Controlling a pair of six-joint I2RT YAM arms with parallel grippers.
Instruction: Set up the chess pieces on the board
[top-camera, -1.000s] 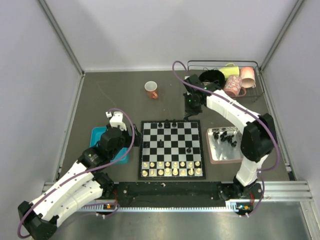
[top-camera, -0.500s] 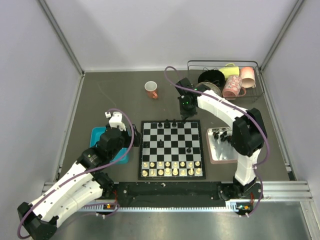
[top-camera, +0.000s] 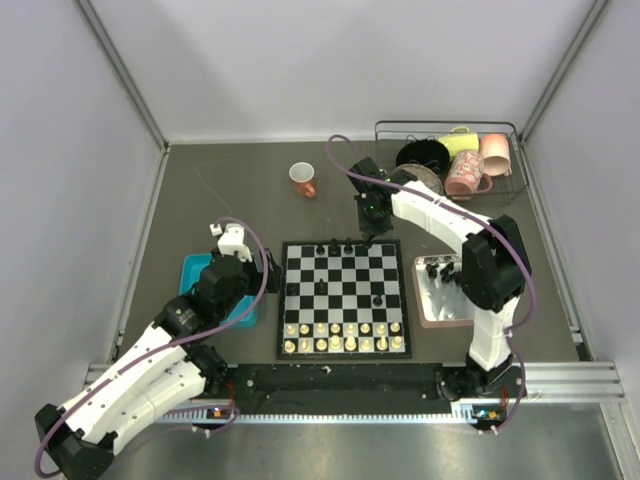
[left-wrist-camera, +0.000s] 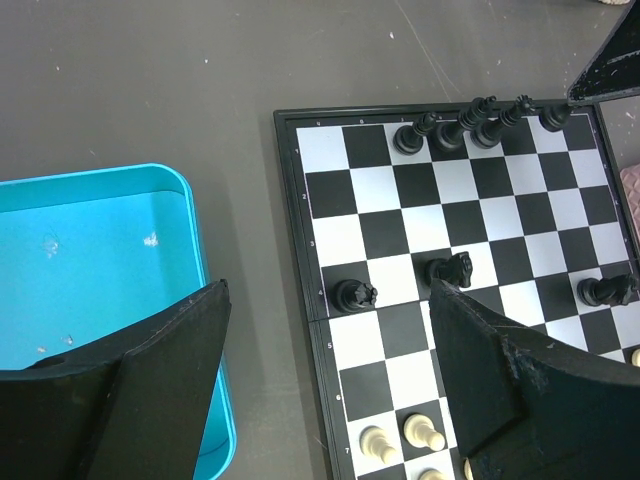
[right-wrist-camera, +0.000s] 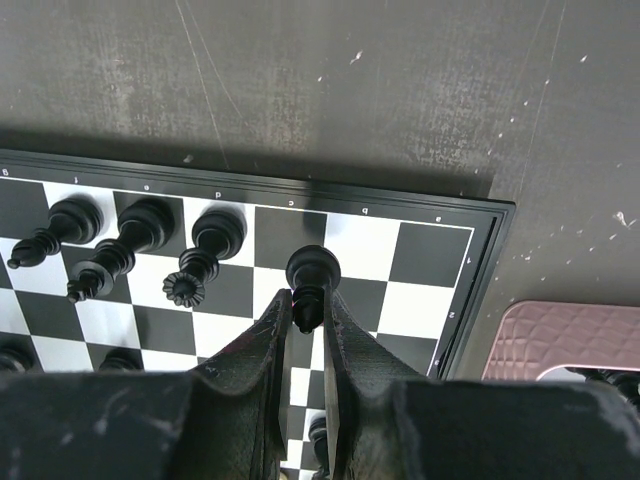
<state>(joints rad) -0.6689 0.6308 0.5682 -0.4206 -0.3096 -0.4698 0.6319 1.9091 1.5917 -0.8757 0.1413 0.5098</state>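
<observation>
right claw (right-wrist-camera: 307, 305) hides the lower half of a black piece (right-wrist-camera: 312, 268); board (right-wrist-camera: 430, 252) is cut off left and bottom. left claw (left-wrist-camera: 328, 300) covers the near corner of the teal tray (left-wrist-camera: 90, 250). Top view: black pieces (top-camera: 447, 270) in the pink tray (top-camera: 435, 320) are too small to type.

Grey table (top-camera: 250, 190) with board (top-camera: 345, 276) and mug (top-camera: 302, 180)

tray (top-camera: 193, 270) left of board (top-camera: 345, 290), rack (top-camera: 445, 124) behind (right)
</observation>
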